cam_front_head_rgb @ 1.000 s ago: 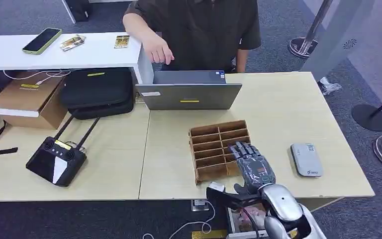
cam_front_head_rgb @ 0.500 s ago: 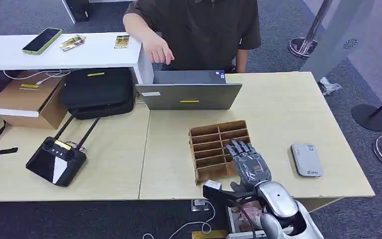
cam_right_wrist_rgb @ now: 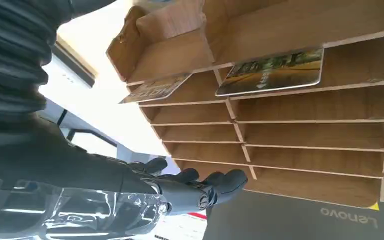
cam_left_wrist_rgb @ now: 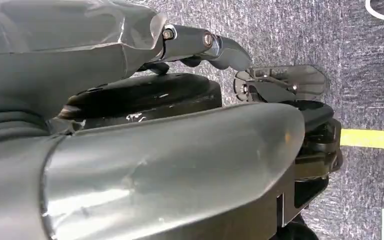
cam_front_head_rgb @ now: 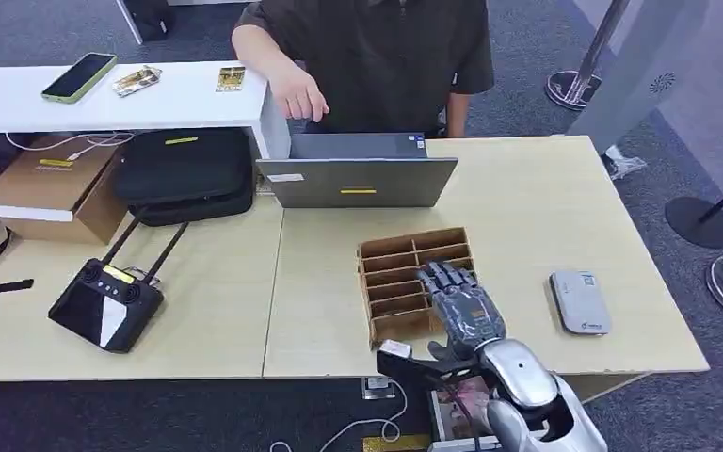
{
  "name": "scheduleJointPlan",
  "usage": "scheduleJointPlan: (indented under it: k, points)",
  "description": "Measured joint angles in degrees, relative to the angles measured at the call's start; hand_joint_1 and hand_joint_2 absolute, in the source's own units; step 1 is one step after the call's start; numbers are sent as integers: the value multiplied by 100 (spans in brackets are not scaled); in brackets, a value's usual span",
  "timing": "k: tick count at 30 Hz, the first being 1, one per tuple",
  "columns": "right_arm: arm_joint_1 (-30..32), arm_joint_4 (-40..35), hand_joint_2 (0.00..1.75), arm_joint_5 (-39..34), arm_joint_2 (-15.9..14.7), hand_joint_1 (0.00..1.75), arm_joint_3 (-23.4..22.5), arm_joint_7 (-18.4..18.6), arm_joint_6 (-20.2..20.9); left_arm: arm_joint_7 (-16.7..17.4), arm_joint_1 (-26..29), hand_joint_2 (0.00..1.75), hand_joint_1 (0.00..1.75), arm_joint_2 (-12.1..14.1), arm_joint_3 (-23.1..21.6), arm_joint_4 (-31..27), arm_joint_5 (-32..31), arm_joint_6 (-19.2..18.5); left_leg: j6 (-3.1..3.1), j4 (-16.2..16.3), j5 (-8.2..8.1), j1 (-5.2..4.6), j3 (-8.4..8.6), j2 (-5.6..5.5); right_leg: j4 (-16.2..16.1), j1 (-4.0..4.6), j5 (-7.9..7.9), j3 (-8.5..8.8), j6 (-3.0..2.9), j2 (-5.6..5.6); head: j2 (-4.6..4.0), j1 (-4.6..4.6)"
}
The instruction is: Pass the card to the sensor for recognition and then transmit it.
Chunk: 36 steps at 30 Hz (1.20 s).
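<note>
1. Head view:
   - Shows the right hand (cam_front_head_rgb: 461,306) spread flat over the near rows of the wooden rack (cam_front_head_rgb: 400,264), palm down, fingers apart, nothing in its grasp.
   - Has crept forward and toward the robot's left over the last second, further in over the slots.
   - Reads as a reach for a card: pick-up not yet made, scan and hand-over both still to come.
   - Leaves the grey sensor (cam_front_head_rgb: 581,301) untouched on the table (cam_front_head_rgb: 546,207), well apart from the rack on the robot's right.
   - Has a person's hand (cam_front_head_rgb: 299,97) resting beyond the laptop (cam_front_head_rgb: 358,179).

2. Left wrist view:
   - Looks down at carpet past the hanging left hand (cam_left_wrist_rgb: 155,150).
   - Shows nothing held there; too close and cropped to tell how far the fingers are closed.

3. Right wrist view:
   - Shows the dark fingers (cam_right_wrist_rgb: 215,182) stretched out loosely above the rack's laptop-side end, touching no card.
   - Shows the card (cam_right_wrist_rgb: 271,71) lying in a slot toward the opposite end, probably the robot's side, printed face up.
   - Puts its long axis along the slot, parallel to the dividers, so across the table and toward the sensor.
   - Shows a second card (cam_right_wrist_rgb: 155,89) in the neighbouring column, lying the same way.
   - Calls for the fingers to draw back toward those slots.
</note>
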Motion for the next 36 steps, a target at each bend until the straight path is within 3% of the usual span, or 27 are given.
scheduleJointPlan:
  k: [36]
  points:
    - [71,317,175,210,352,0,98,426,-120,61,-25,0,0,0,-5,0,-243,-63,0,0,0,1,0,0,0,0,0,-1,0,-1,0,0]
